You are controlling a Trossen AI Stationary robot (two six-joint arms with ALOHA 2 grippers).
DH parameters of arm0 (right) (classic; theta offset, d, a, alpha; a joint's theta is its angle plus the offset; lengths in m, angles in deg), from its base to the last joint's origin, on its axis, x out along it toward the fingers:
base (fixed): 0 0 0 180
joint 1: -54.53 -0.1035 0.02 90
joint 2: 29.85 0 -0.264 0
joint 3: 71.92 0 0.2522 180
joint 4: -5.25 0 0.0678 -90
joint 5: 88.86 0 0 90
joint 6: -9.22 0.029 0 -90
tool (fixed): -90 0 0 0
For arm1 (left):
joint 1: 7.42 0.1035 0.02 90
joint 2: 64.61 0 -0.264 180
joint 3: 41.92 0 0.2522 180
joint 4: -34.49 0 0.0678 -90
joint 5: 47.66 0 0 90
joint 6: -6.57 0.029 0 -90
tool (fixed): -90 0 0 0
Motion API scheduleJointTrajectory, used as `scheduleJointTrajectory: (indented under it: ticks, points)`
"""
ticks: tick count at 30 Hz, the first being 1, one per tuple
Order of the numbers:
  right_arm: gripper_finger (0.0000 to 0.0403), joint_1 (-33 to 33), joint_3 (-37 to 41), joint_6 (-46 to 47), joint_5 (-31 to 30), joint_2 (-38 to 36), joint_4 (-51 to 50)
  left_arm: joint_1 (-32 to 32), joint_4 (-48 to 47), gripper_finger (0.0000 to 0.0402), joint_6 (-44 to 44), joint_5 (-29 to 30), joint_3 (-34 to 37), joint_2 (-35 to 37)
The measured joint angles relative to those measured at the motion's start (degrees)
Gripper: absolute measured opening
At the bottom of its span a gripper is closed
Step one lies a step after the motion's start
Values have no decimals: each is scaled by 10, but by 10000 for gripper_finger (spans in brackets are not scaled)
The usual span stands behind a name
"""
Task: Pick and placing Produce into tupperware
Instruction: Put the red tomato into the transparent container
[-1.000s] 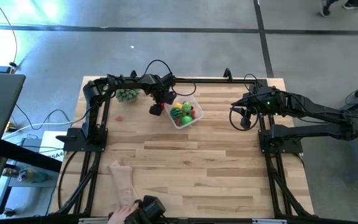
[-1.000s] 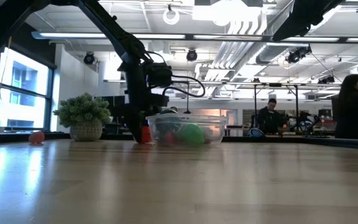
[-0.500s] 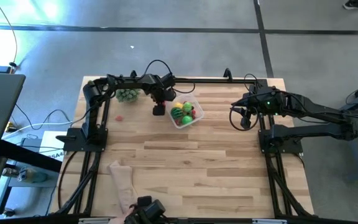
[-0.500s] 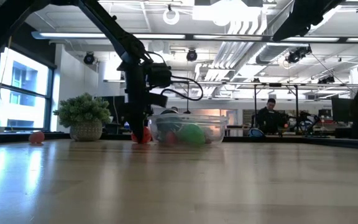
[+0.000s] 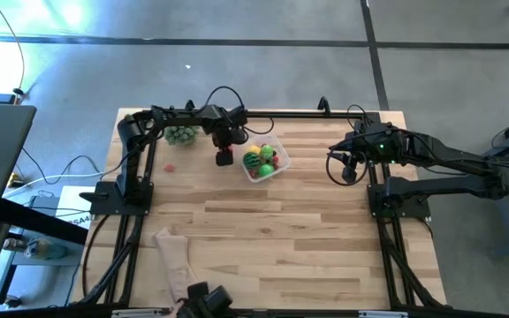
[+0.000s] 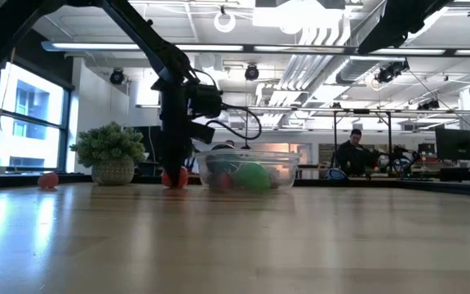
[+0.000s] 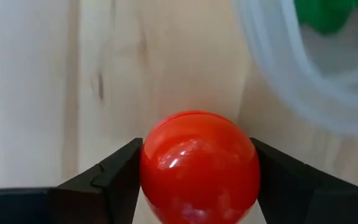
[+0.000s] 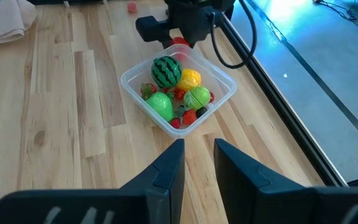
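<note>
You're gripping a red ball (image 7: pixel 199 167) with the left end effector (image 5: pixel 224 155), fingers (image 7: pixel 104 180) pressing on both of its sides, so it's closed on that one piece of produce, sitting low at the surface (image 5: pixel 281 230) just beside the tupperware (image 5: pixel 263 161), on the side toward the leafy plant (image 5: pixel 180 134). My read: you're holding it low and just outside the rim because the lift over the wall isn't done yet; it needs to clear that clear edge before dropping in. Inside the container you're already showing a striped watermelon (image 8: pixel 166 71), a yellow piece (image 8: pixel 190 79), two green pieces and several small red bits; an exact count of the little ones I can't give. One more small red piece (image 5: pixel 169 165) is lying alone on the wood, well apart, by the left arm's frame. A beige cloth (image 5: pixel 173 256) is lying near the front edge. Your right end effector (image 5: pixel 350 168) is waiting off at its own side, fingers (image 8: pixel 166 171) parted only a little, holding nothing.
</note>
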Motion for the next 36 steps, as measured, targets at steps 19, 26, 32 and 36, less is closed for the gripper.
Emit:
scheduleJointTrajectory:
  ticks: [19, 26, 32, 36]
  points:
    - [76, 0, 0, 0, 0, 0, 0, -19, -103, 238, -78, -53, 2, -2]
    - [76, 0, 0, 0, 0, 0, 0, -49, -85, 287, -88, 16, 2, -2]
    - [76, 0, 0, 0, 0, 0, 0, -70, -101, 254, -86, 19, 2, -2]
    - [76, 0, 0, 0, 0, 0, 0, -79, -129, 239, -85, 19, 1, -2]
